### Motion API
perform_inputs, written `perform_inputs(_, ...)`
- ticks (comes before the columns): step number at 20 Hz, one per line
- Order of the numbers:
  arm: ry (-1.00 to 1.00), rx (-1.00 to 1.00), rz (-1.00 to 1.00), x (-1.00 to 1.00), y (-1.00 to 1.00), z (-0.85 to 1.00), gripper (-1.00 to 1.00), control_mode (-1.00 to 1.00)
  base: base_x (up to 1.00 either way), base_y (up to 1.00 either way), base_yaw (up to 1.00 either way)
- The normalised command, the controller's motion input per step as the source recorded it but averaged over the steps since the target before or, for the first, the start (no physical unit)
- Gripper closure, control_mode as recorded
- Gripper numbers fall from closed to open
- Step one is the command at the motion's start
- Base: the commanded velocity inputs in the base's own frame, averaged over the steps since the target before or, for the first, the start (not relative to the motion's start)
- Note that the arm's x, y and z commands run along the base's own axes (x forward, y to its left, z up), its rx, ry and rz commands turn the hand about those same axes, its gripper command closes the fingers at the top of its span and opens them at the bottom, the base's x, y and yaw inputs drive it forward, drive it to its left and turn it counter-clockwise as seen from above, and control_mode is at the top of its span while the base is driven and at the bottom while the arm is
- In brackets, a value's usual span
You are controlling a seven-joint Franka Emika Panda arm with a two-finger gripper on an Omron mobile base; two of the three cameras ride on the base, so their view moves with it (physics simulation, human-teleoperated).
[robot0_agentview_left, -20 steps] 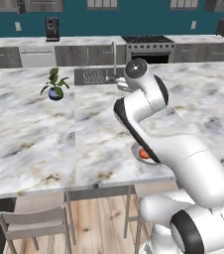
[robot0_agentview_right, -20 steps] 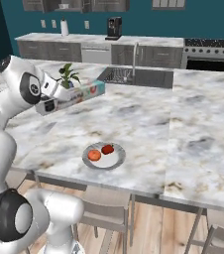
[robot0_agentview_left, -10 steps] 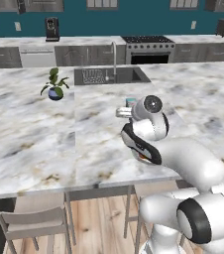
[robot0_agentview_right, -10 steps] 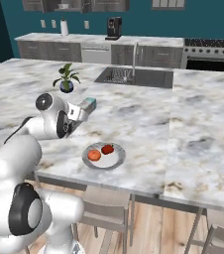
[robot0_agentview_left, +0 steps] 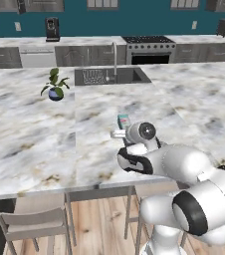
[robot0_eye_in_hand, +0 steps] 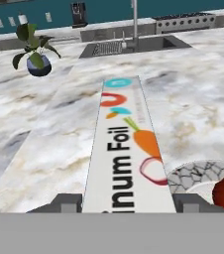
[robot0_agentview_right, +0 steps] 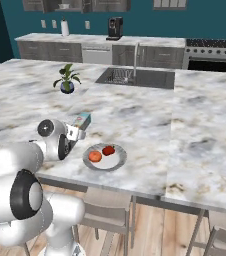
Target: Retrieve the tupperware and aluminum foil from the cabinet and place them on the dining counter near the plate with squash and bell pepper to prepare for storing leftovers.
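Even, shadowless, slightly soft render.

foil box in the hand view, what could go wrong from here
1. The long white aluminum foil carton, gripped near its middle by the tool, reaches far forward; it may tip or slip when let go.
2. The round light-grey plate with the red and orange vegetables lies close beside the carton; lowering it could knock the rim.
3. The plate sits near the marble counter edge, so a knock might push it off.
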Motion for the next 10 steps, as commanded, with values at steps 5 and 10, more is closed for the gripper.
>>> perform_inputs(5, 0.05, -0.01, 0.0, 0.13, 0.16, -0.6, 1.0, -1.0, 0.0, 0.0, 0.0)
perform_inputs(10, 0.08, 0.0, 0.01, 0.48, 0.19, -0.55, 1.0, -1.0, 0.0, 0.0, 0.0)
